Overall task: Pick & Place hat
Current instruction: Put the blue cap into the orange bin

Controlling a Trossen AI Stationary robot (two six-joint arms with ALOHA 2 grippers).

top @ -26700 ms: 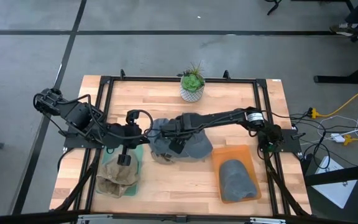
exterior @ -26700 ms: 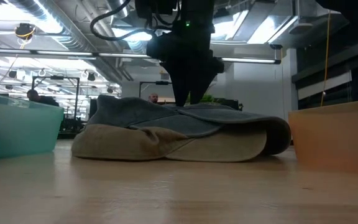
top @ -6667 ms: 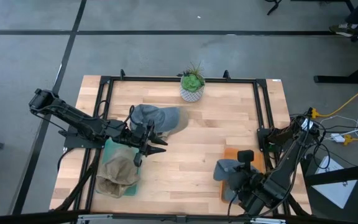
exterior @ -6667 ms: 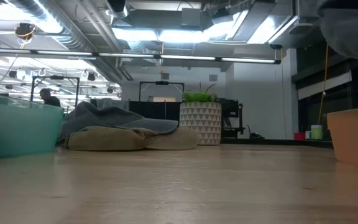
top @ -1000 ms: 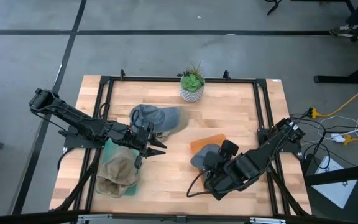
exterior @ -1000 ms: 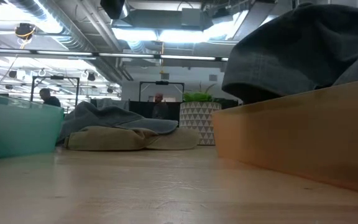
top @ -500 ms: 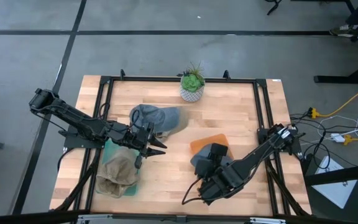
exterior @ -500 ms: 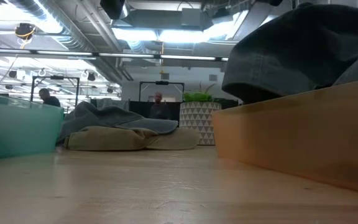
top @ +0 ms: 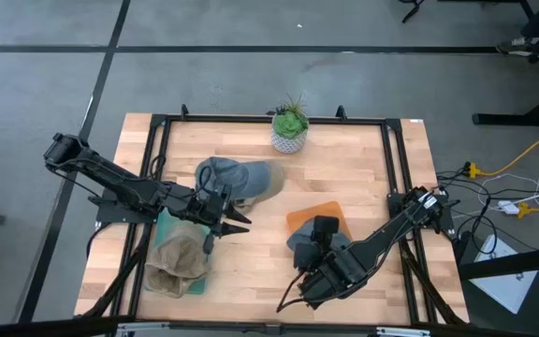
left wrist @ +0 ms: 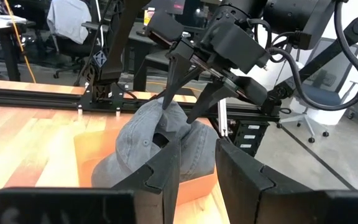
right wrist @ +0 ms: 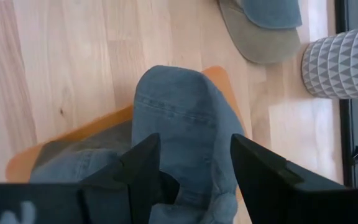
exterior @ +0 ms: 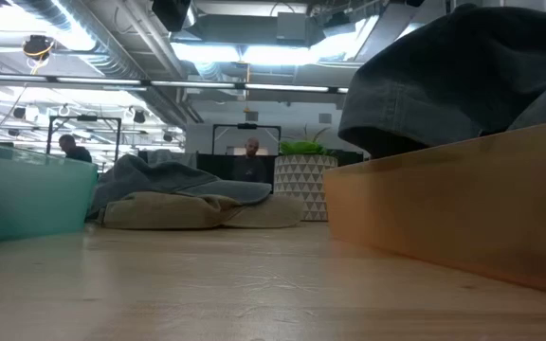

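Note:
A grey hat [top: 302,241] lies in an orange tray [top: 312,213] near the table's middle; its crown [left wrist: 148,146] rises above the tray's rim. My right gripper [left wrist: 176,115] stands over this hat, open, fingers pointing down with their tips at the crown's top. In the right wrist view the crown [right wrist: 185,106] shows between the spread fingers. My left gripper [top: 240,223] is open and level, left of the tray and pointing toward it, holding nothing. A second blue-grey hat with a tan brim [top: 237,176] rests on the table just beyond it. My right gripper's open fingers [left wrist: 188,118] come from above onto the top of the grey hat's crown [left wrist: 166,106]. I cannot tell whether the tips touch the cloth. The hat rests in the orange tray.
A teal tray [exterior: 17,199] at the near left holds a tan hat [top: 178,262]. A potted plant [top: 290,131] stands at the far edge. A black frame [top: 396,168] runs along the table's sides. Bare wood lies right of the orange tray.
My right gripper has moved toward the table's right side, above the orange tray, and its arm's elbow has swung toward the near left. The grey hat and the tray have moved from the near right toward the table's middle.

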